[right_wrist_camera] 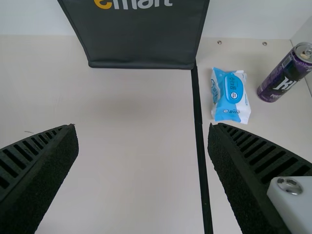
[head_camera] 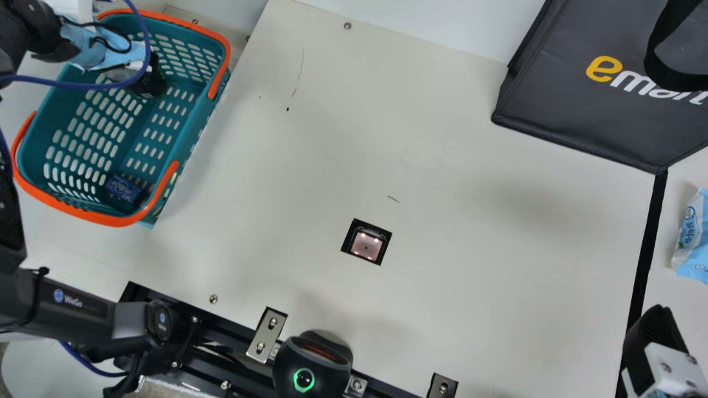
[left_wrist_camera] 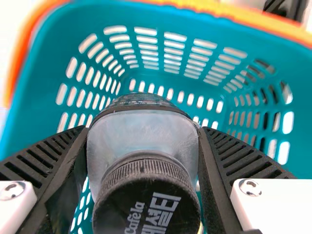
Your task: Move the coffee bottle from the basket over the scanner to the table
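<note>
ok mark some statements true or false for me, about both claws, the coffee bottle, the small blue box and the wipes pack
1. The left claw grips the coffee bottle. True.
2. The coffee bottle is over the scanner. False: it is at the basket.
3. A small blue box lies in the basket. True.
4. The right claw is shut. False: it is open, with nothing in its grip.
5. The wipes pack lies beside a purple can. True.
</note>
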Action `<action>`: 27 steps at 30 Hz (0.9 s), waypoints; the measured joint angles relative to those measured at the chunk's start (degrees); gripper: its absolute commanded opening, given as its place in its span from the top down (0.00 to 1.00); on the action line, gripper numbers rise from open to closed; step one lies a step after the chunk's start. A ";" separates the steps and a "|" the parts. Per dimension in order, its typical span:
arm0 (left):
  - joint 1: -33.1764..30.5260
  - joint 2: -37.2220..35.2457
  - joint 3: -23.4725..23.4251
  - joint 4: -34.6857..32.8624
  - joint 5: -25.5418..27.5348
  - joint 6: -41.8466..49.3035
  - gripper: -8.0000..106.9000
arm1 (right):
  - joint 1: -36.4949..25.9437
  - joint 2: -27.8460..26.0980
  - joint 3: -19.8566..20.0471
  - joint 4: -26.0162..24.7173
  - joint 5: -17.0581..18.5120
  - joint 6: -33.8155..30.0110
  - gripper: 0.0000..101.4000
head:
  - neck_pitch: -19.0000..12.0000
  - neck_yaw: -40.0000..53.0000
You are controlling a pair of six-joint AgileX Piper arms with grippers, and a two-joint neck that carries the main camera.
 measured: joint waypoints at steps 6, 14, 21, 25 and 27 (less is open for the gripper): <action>-0.26 -3.03 -2.08 -2.03 2.31 0.45 1.00 | 0.00 0.00 0.00 0.00 0.07 0.00 0.06 | 0.00 0.00; -2.97 -6.94 -5.50 -3.90 5.86 -0.36 1.00 | 0.00 0.00 0.00 0.00 0.07 0.00 0.06 | 0.00 0.00; -7.78 -9.94 -8.08 -3.16 8.14 -2.83 1.00 | 0.00 0.00 0.00 0.00 0.07 0.00 0.06 | 0.00 0.00; -11.39 -11.09 -8.76 -2.31 9.48 -5.04 1.00 | 0.00 0.00 0.00 0.00 0.07 0.00 0.06 | 0.00 0.00; -13.49 -11.67 -9.03 -1.63 10.23 -6.20 1.00 | 0.00 0.00 0.00 0.00 0.07 0.00 0.06 | -0.09 -0.09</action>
